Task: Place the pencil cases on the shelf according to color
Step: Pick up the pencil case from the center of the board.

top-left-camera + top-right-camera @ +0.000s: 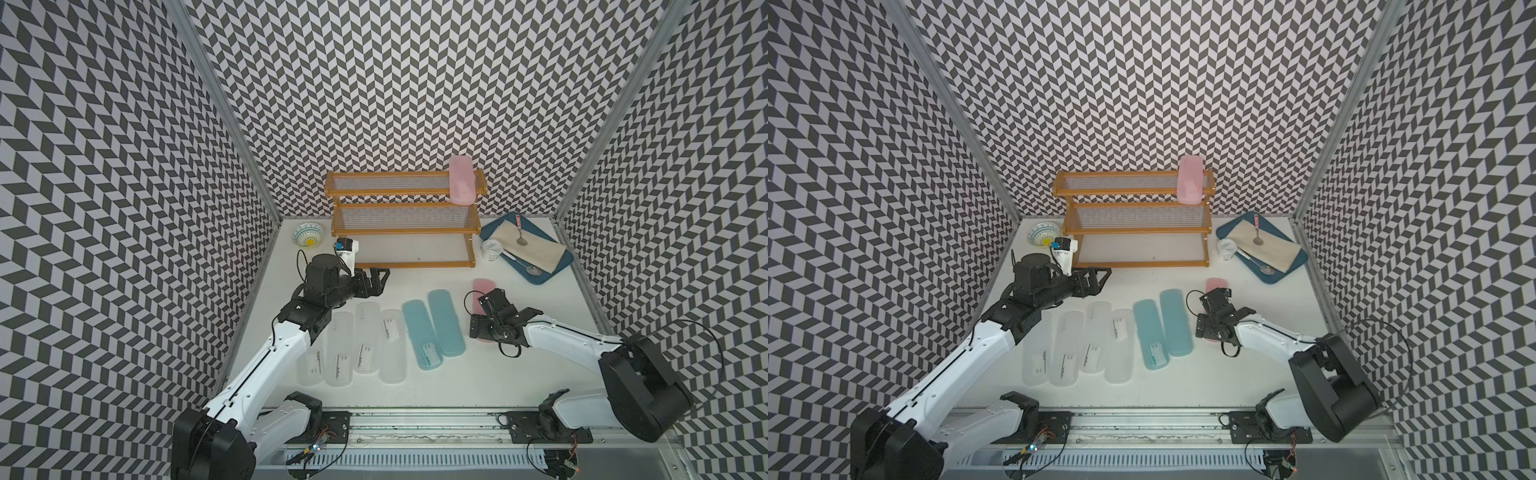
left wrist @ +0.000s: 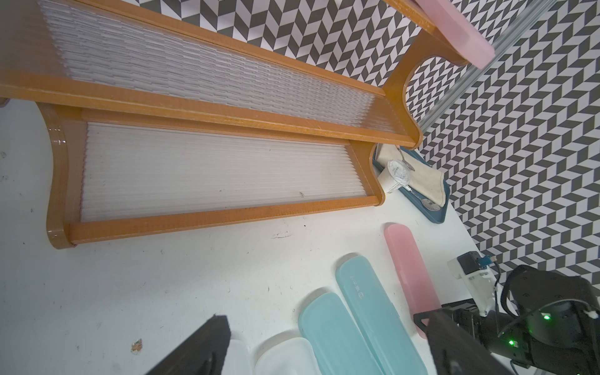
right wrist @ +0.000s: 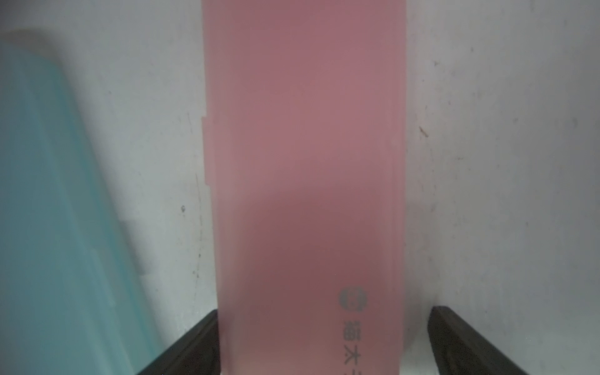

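- Lying flat on the white tabletop (image 1: 478, 382), a pink pencil case (image 3: 305, 162) is seen between the two fingers of the right claw (image 3: 324, 310), in the right part of the scene.
- The right claw is held wide open. In the right wrist view one finger (image 3: 194, 341) is just beside the long edge of the case, and a small gap is left at the other finger. Nothing is gripped.
- In both top views only the far end of this case is shown, because the rest is covered by the right arm.
- The shelf (image 1: 405, 231) is placed at the far side of the tabletop, close to the patterned wall.
- A second pink case (image 1: 461, 183) is laid across the top tier of the shelf, at its right end. Its near end is stuck out over the front rail.
- Two light blue cases (image 1: 445, 320) are laid side by side near the middle of the tabletop, just left of the right claw. A white barcode label is carried by the left one at its near end.
- Four clear cases (image 1: 368, 332) are lined in a row left of the blue ones, and the leftmost is partly covered by the left arm.
- The left claw (image 1: 379, 281) is held over the tabletop near the left front corner of the shelf, with its jaws apart and nothing between them.
- A dark blue tray (image 1: 540, 281) is found right of the shelf.
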